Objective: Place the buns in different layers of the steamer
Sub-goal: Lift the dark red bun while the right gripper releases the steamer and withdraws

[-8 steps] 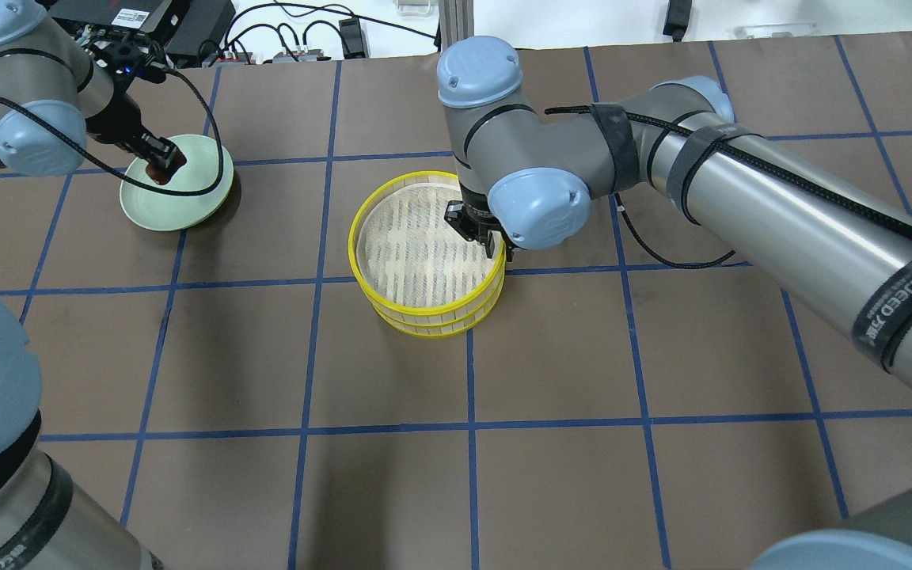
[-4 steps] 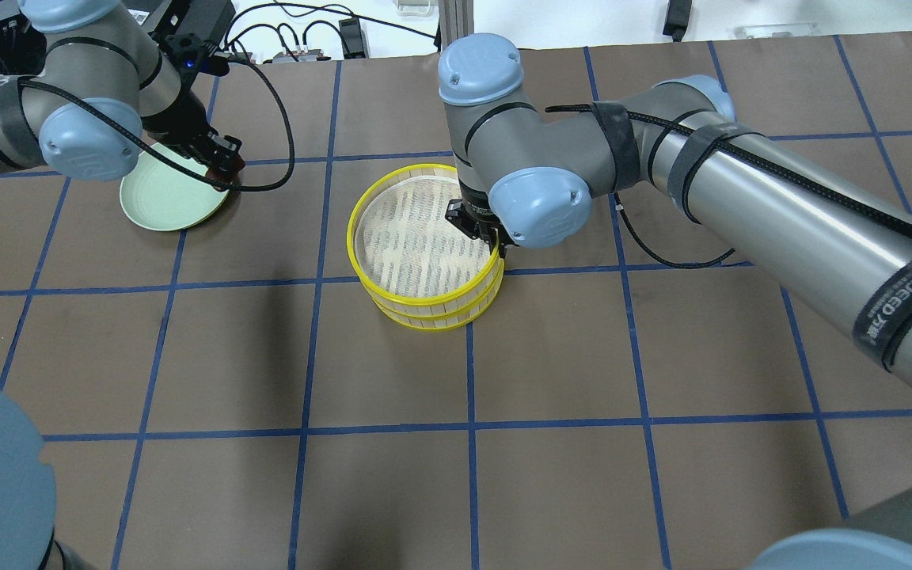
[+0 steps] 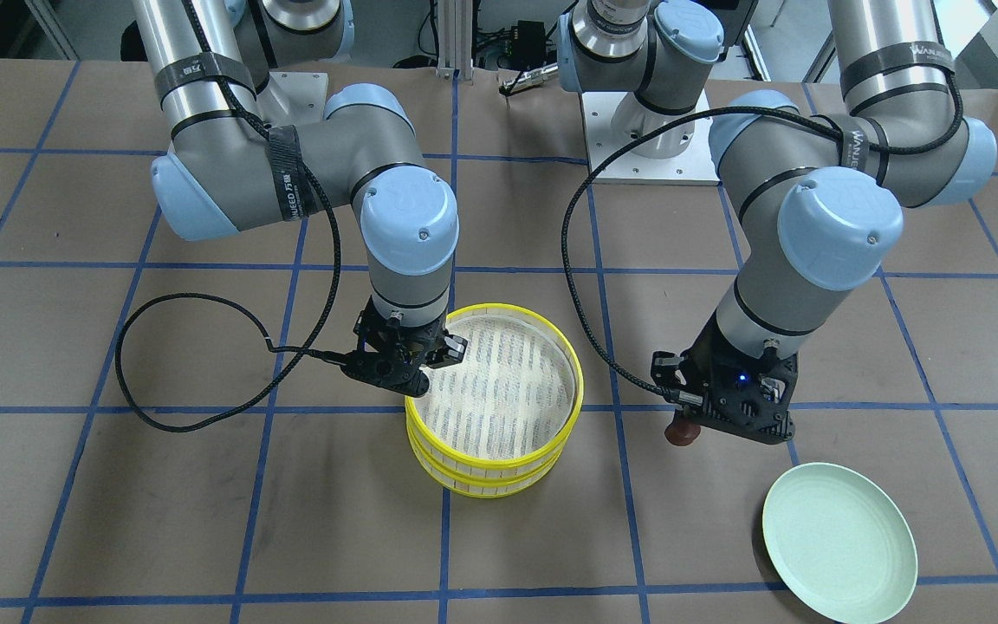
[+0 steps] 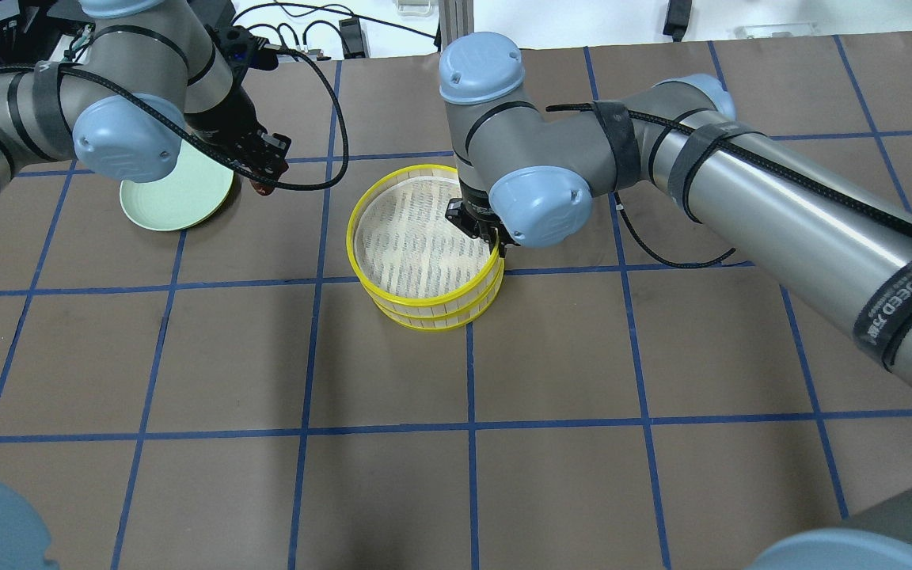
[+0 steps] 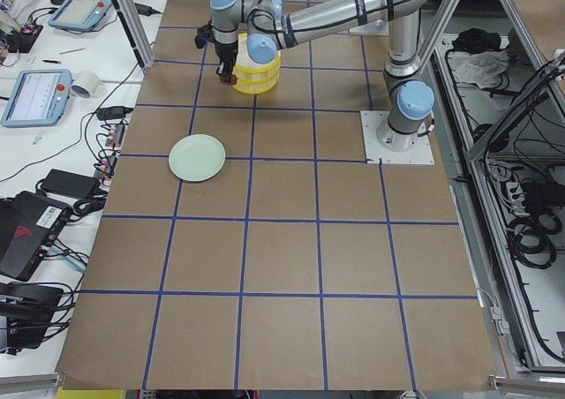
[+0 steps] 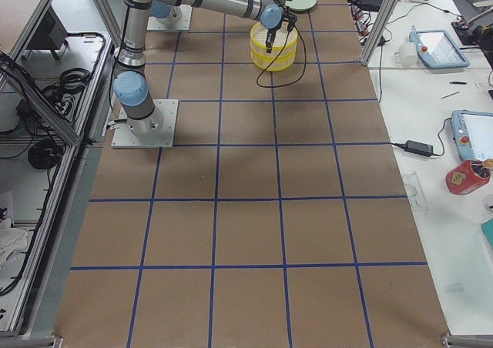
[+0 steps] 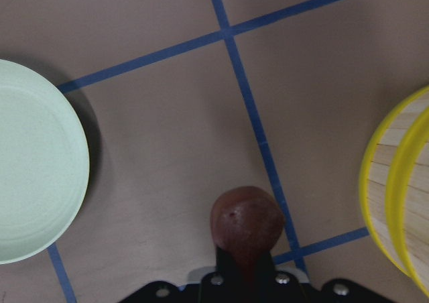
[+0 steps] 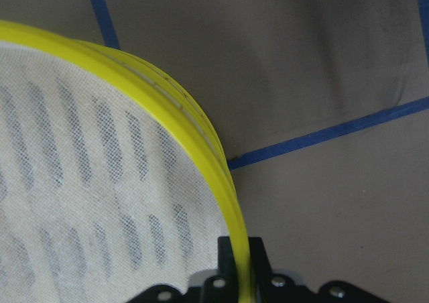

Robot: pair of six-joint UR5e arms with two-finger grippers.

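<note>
Left gripper (image 7: 245, 259): jaws clamped on one dark reddish-brown half-moon bun (image 7: 246, 219), which we see held above the brown gridded bench (image 4: 393, 475), between one pale green round plate (image 4: 163, 207) and one round yellow-rimmed slatted steamer (image 4: 428, 309). Right gripper (image 8: 239, 266): jaws pinched on the yellow rim of its top tier (image 8: 234, 229). We count two tiers, stacked, white slotted liner (image 8: 80, 182) showing up top.

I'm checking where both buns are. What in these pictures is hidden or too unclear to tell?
Inside of the lower tier: covered by the upper tier in every view, so no white bun shows anywhere.
Right gripper fingertips: overhead view, hidden by its wrist.
Brown bun: overhead view, mostly under the left gripper.
Side views: both grippers too small.
</note>
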